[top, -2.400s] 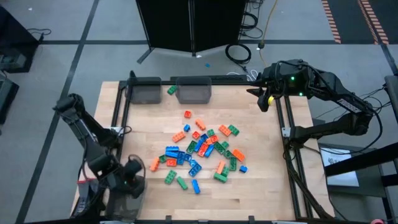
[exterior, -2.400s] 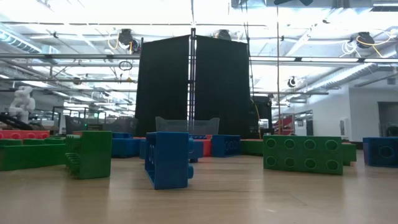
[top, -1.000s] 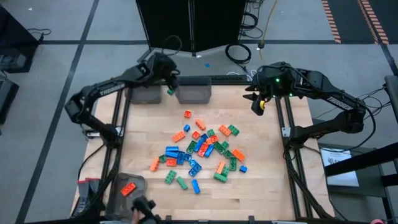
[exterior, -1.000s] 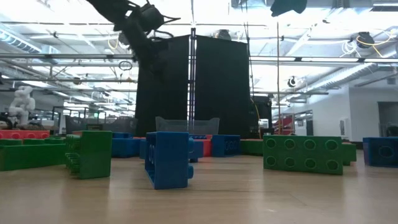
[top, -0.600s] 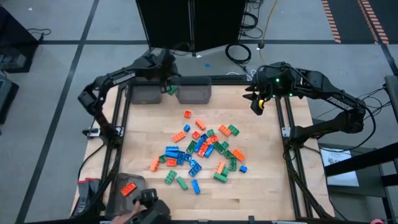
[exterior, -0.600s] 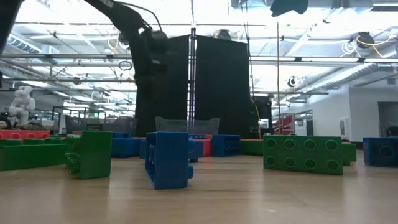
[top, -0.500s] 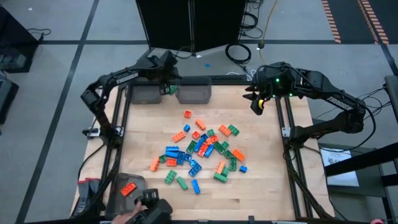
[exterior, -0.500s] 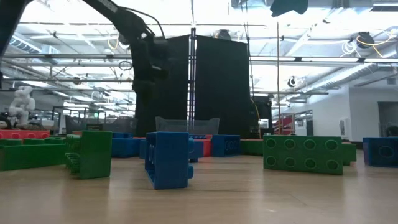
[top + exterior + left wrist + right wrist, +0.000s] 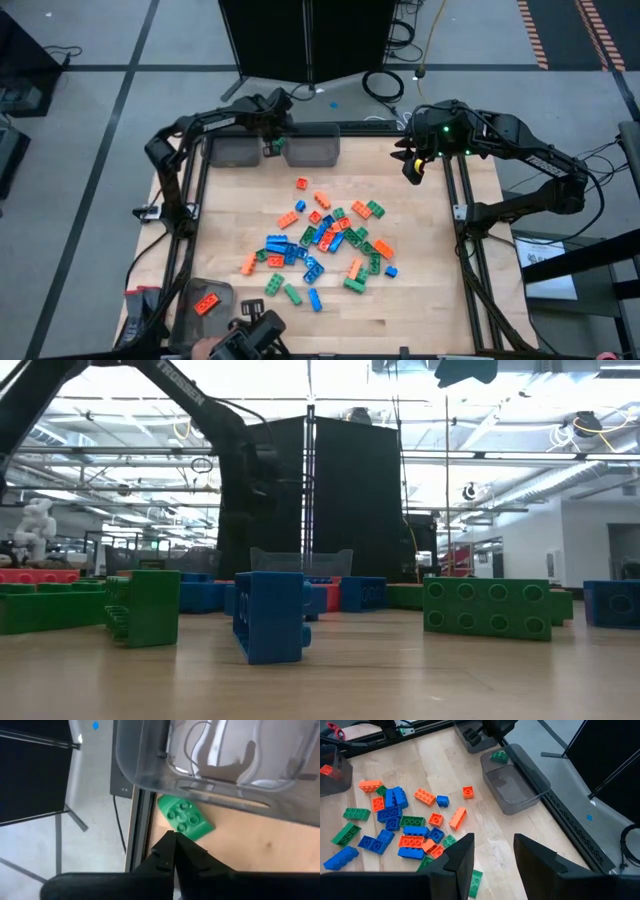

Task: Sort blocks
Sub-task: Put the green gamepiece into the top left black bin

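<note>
Far edge of the table, high view. My left claw (image 9: 269, 143) hangs over the gap between the two grey bins (image 9: 311, 146), fingers pressed together with nothing between them. In my left wrist view the closed fingertips (image 9: 172, 851) sit just short of a green block (image 9: 186, 816) that lies flat on the wood, apart from the tips, beside a bin wall. From the claw, the main pile of blocks (image 9: 320, 240) lies toward 5 o'clock, well apart, mid-table.

My right claw (image 9: 412, 166) waits at the far right corner of the table, fingers (image 9: 461, 857) spread apart, empty. The pile sits at about 7 o'clock from it.

One orange block (image 9: 207, 304) rests in a third bin (image 9: 190, 318) at the near left corner, at 7 o'clock from my left claw.
</note>
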